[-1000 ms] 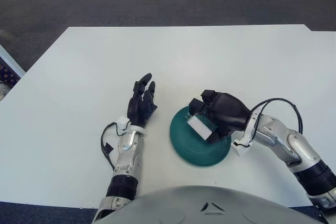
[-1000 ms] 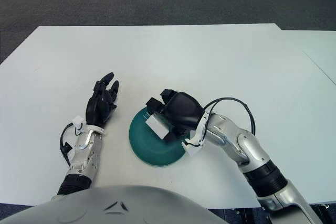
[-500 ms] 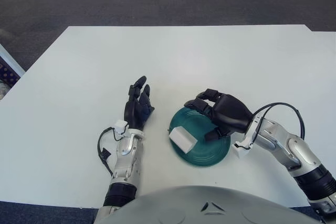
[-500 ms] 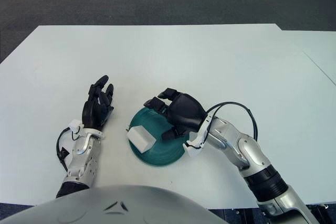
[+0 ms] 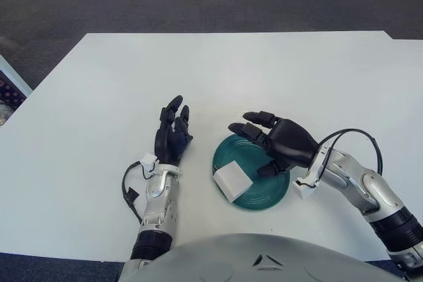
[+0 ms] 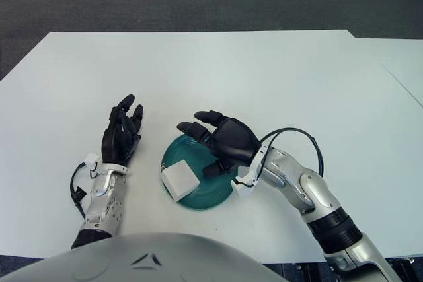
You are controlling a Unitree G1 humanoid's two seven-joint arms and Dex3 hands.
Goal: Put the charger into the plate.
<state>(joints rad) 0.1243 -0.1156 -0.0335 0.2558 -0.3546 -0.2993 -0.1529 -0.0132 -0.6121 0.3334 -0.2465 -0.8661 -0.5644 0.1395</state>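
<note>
The white charger [image 5: 232, 179] lies in the dark green plate [image 5: 264, 193], on its left side near the rim. My right hand [image 5: 276, 144] hovers over the plate's far right part with its fingers spread, holding nothing; the charger sits a little to its left. My left hand [image 5: 171, 136] shows left of the plate over the white table, fingers stretched out and empty.
The white table [image 5: 218, 77] stretches wide behind and to both sides of the plate. A black cable [image 5: 353, 137] loops over my right forearm. Dark carpet lies beyond the far edge of the table.
My right hand let go of the charger, which now lies in the plate's left side, and its fingers have spread. My left hand drifted slightly left.
</note>
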